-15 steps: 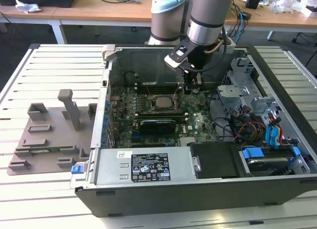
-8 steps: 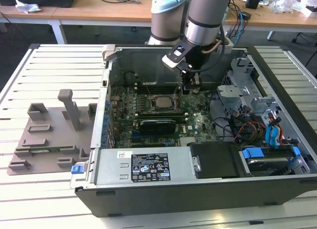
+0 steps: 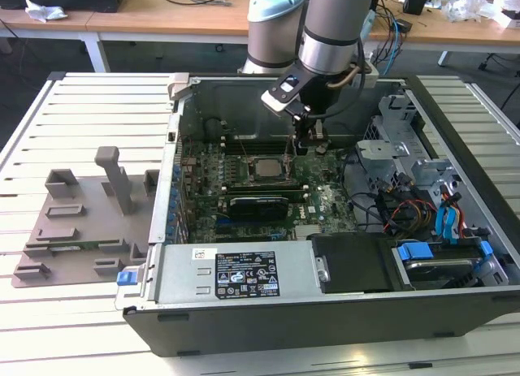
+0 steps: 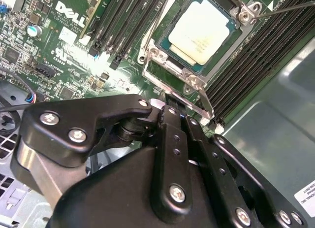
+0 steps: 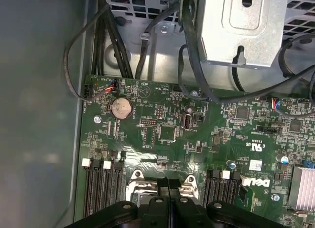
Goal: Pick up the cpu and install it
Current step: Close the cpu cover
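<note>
Case on slatted table, desks behind; cpu in socket; claw closed (empty).

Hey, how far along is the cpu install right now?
Done: the cpu already sits inside the socket frame on the motherboard. In hand: nothing visible; the gripper is shut and hovers just beside the socket frame. Left: whether the socket frame is latched down cannot be told.
</note>
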Robot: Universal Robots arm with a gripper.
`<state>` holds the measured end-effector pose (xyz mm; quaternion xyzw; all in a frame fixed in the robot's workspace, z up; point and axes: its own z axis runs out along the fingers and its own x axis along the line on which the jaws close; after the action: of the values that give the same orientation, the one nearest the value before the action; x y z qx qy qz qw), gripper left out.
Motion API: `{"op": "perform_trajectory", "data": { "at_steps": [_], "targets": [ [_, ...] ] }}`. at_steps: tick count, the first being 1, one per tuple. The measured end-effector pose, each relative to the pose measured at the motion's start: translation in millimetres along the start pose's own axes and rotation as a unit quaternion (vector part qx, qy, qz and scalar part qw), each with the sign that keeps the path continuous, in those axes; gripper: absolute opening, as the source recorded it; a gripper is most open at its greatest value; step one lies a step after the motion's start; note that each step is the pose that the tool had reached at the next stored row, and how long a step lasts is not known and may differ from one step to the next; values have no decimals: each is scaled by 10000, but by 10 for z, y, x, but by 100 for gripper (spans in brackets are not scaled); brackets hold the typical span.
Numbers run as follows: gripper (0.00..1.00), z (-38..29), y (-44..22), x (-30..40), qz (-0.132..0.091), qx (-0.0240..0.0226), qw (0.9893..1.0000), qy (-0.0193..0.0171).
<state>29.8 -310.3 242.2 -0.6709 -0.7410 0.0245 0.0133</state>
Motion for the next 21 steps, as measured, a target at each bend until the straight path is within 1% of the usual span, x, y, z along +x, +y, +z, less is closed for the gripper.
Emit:
{"op": "perform_trajectory", "data": {
  "at_steps": [2, 7, 12, 13, 15, 21],
  "targets": [
    [11, 1, -12, 1, 0, 0, 10000, 0],
    [11, 11, -88, 9, 0, 0, 10000, 0],
    [11, 43, -147, 16, 0, 0, 10000, -1],
    [11, 52, -176, 18, 0, 1, 10000, -1],
    [11, 66, -211, 22, 0, 0, 10000, 0],
    [11, 97, -245, 26, 0, 0, 10000, 0]
  ]
}}
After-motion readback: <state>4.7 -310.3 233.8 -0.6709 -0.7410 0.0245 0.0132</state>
